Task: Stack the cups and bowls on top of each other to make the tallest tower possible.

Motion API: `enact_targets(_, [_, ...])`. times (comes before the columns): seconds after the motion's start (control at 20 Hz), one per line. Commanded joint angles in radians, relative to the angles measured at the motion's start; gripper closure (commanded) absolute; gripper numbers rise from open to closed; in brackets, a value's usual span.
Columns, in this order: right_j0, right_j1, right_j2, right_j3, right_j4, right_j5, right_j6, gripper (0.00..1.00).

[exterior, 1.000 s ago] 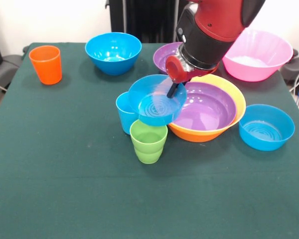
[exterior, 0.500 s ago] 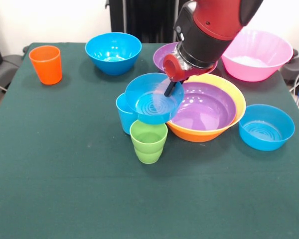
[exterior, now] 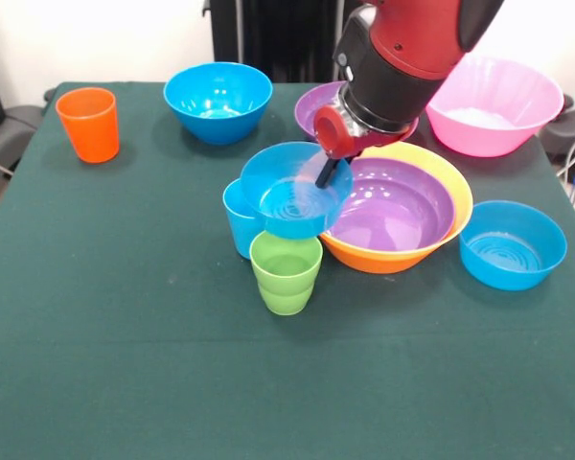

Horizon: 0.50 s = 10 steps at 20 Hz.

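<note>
Three cups: orange cup near the far left corner, light blue cup and green cup mid-table. Seven bowls: three blue, two purple, one pink, one orange-yellow. The gripper pinches the rim of a blue bowl, held tilted above the light blue cup.

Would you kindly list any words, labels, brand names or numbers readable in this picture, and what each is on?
None can be read: no text shows on the red and black arm, the orange cup, the green cup, the pink bowl or the green tablecloth.
</note>
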State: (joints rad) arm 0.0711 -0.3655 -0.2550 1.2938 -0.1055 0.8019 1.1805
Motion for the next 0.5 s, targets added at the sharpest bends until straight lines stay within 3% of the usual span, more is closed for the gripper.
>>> enact_targets(0.05, [0.004,0.051,0.108,0.058,0.023,-0.086,0.208,1.0])
enact_targets(0.5, [0.008,0.061,0.096,0.051,0.021,-0.07,0.208,1.0])
